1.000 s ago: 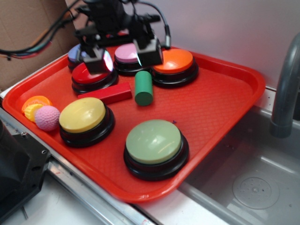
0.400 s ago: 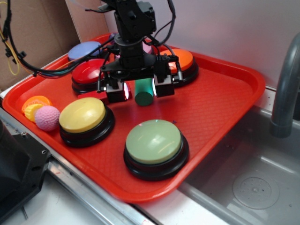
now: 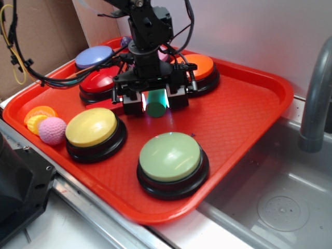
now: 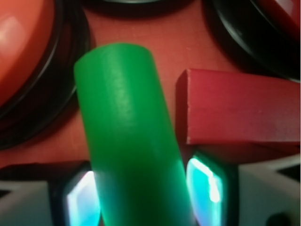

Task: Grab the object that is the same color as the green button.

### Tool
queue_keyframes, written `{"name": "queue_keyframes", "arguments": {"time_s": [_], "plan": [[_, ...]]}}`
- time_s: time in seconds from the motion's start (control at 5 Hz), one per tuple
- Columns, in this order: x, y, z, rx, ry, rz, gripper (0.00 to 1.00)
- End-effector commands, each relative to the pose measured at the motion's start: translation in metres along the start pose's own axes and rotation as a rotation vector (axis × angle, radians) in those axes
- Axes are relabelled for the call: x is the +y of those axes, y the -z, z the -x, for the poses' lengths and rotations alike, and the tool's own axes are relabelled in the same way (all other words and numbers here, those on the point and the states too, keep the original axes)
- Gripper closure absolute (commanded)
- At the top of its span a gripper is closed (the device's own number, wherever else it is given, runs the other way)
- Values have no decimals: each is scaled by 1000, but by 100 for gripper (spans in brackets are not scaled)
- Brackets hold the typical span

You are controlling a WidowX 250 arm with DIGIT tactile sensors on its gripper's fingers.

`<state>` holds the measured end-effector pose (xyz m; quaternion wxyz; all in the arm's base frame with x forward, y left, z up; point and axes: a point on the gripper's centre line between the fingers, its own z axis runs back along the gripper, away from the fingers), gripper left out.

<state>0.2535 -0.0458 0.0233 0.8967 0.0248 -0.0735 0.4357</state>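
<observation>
Now down on the red tray (image 3: 244, 111), gripper (image 3: 155, 100) nearly closed around green cylinder (image 4: 129, 136), pads flanking but contact unclear. Cylinder lying just right of red block (image 4: 240, 110), beyond green button (image 3: 170, 156).

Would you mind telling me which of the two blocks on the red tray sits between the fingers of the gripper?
The dark green cylinder block, lying on its side between the gripper fingers. The red rectangular block lies beside it, outside one finger.
</observation>
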Motion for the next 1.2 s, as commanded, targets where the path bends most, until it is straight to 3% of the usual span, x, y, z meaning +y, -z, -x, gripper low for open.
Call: {"name": "queue_keyframes", "arguments": {"time_s": [0.0,0.2,0.4,0.6,0.8,1.0], "plan": [[-7,-19,-12,-22,59,100,100],[-15,-52,-16,-19,297,171,100],[-17,-90,-20,-11,490,158,100],[-8,-141,-24,-25,731,239,100],[5,-173,-25,-79,785,247,100],[29,-183,-28,-102,733,308,100]]}}
